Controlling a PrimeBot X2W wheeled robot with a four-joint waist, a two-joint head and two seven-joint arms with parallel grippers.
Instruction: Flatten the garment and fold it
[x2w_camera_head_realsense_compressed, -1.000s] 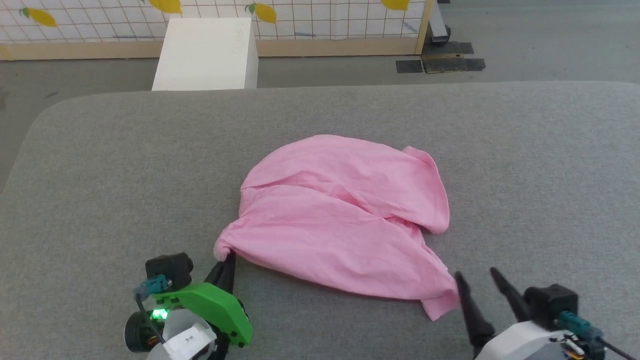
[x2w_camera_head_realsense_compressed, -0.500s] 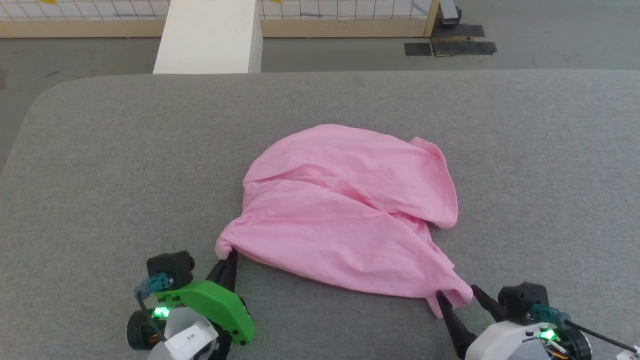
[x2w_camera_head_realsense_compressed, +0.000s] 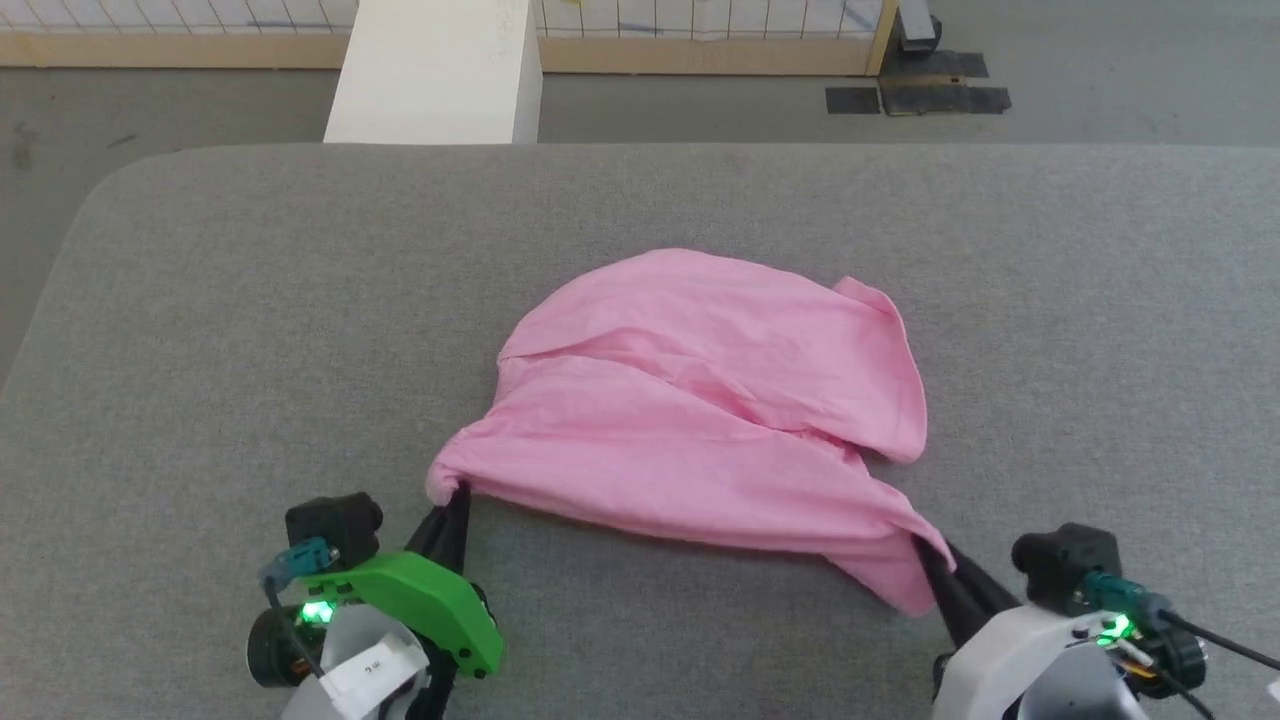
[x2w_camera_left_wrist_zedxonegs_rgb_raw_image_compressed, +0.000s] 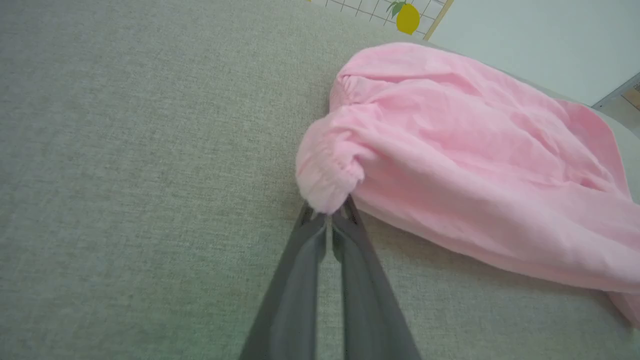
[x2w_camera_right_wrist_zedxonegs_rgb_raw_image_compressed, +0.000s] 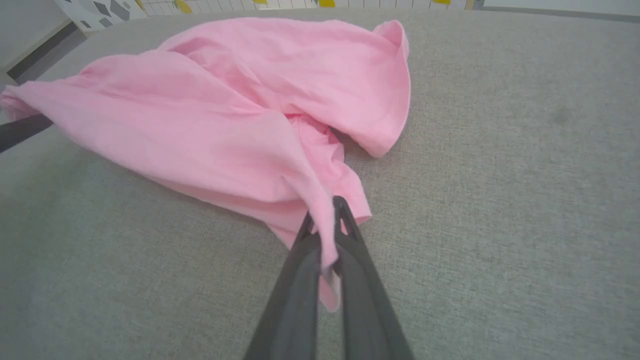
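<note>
The light pink garment (x2w_camera_head_realsense_compressed: 700, 420) lies crumpled in the middle of the grey padded surface (x2w_camera_head_realsense_compressed: 250, 330). My left gripper (x2w_camera_head_realsense_compressed: 455, 500) is shut on its gathered near-left corner; in the left wrist view the fingers pinch the bunched band (x2w_camera_left_wrist_zedxonegs_rgb_raw_image_compressed: 327, 182) at the gripper's (x2w_camera_left_wrist_zedxonegs_rgb_raw_image_compressed: 327, 212) tips. My right gripper (x2w_camera_head_realsense_compressed: 935, 565) is shut on the near-right corner, and in the right wrist view a strip of the garment (x2w_camera_right_wrist_zedxonegs_rgb_raw_image_compressed: 250, 115) runs down between the closed fingers of that gripper (x2w_camera_right_wrist_zedxonegs_rgb_raw_image_compressed: 327, 215). Between the two grips the near edge is drawn out and slightly raised.
A white box (x2w_camera_head_realsense_compressed: 435, 75) stands on the floor beyond the far edge, in front of a wooden-framed grid panel (x2w_camera_head_realsense_compressed: 700, 45). Dark floor plates (x2w_camera_head_realsense_compressed: 915, 98) lie at the back right. Bare grey surface surrounds the garment on all sides.
My right gripper moved in onto the near-right corner and closed on it, after standing open beside it. The near edge is now stretched. The head camera tipped downward. The left grip is unchanged.
</note>
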